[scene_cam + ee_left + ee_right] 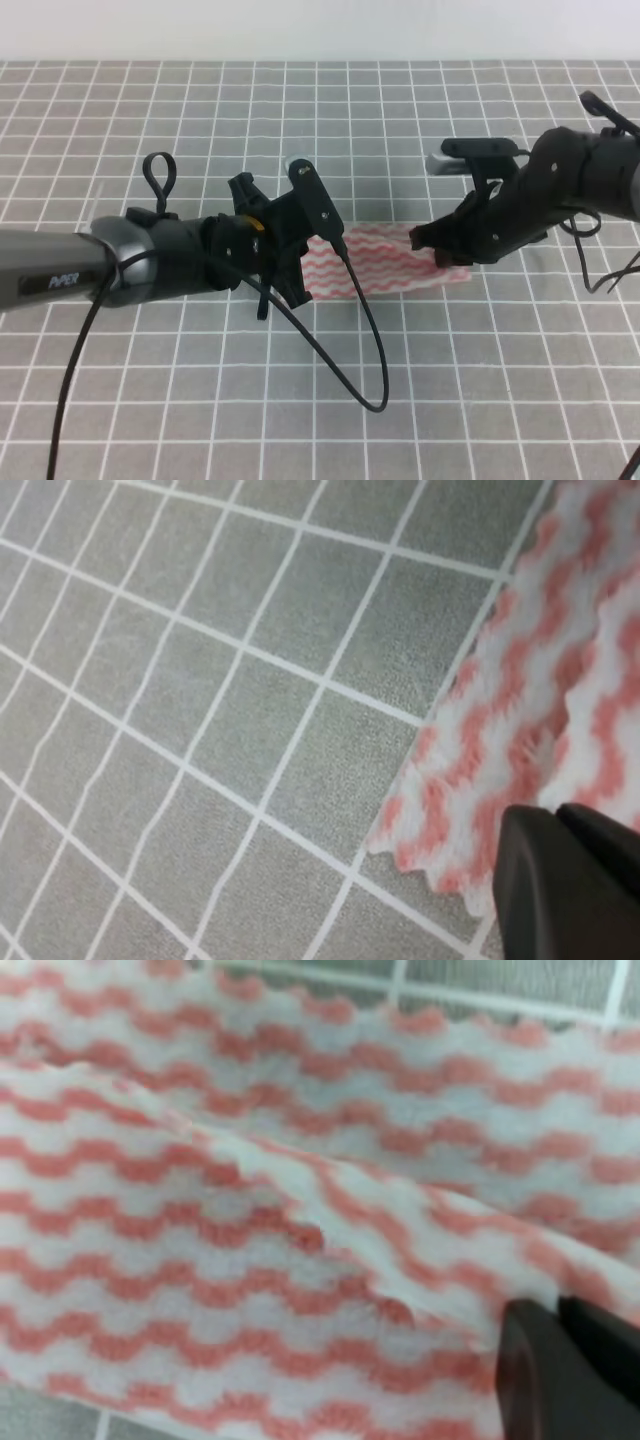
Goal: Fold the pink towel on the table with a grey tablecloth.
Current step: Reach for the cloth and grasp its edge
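The pink towel (392, 262) lies as a wavy-striped band on the table with a grey tablecloth (200, 110), near its middle. My left gripper (318, 258) is at the towel's left end and my right gripper (440, 252) at its right end. In the left wrist view the dark fingers (560, 880) are pressed together at a raised layer of the towel (520, 710). Seen from the right wrist, the fingers (560, 1375) are shut where a lifted fold of the towel (300, 1220) runs into them, over a lower layer.
A black cable (378, 400) loops from the left gripper down onto the cloth in front of the towel. The table's far edge (320, 62) meets a white wall. Both arms hang low over the cloth on either side.
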